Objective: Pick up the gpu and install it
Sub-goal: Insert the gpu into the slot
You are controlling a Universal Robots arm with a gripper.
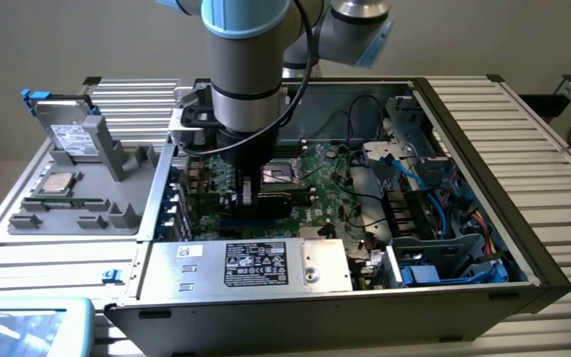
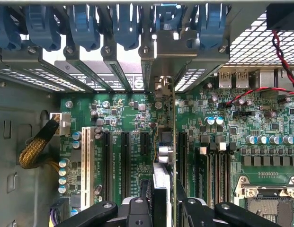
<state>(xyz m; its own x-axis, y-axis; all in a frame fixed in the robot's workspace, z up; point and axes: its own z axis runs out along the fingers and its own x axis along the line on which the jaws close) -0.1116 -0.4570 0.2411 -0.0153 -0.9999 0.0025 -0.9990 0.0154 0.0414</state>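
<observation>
The gpu [image 2: 164, 142] stands on edge between my fingers, thin and upright over the green motherboard [image 2: 128, 109]. Its lower edge lies along an expansion slot, and its metal bracket end [image 2: 161, 61] reaches the case's rear wall openings. My gripper [image 2: 163, 208] is shut on the card, one black finger on each face. In the exterior view my gripper [image 1: 247, 195] is lowered deep into the open computer case [image 1: 484, 97], with the dark card [image 1: 271, 201] just below it above the motherboard.
A row of blue slot latches [image 2: 123, 23] lines the rear wall. A yellow braided cable [image 2: 35, 146] and the CPU socket [image 2: 270, 208] flank the slots. The power supply [image 1: 265, 264] is in front. A grey holder [image 1: 87, 193] outside holds the silver hard drive [image 1: 68, 134].
</observation>
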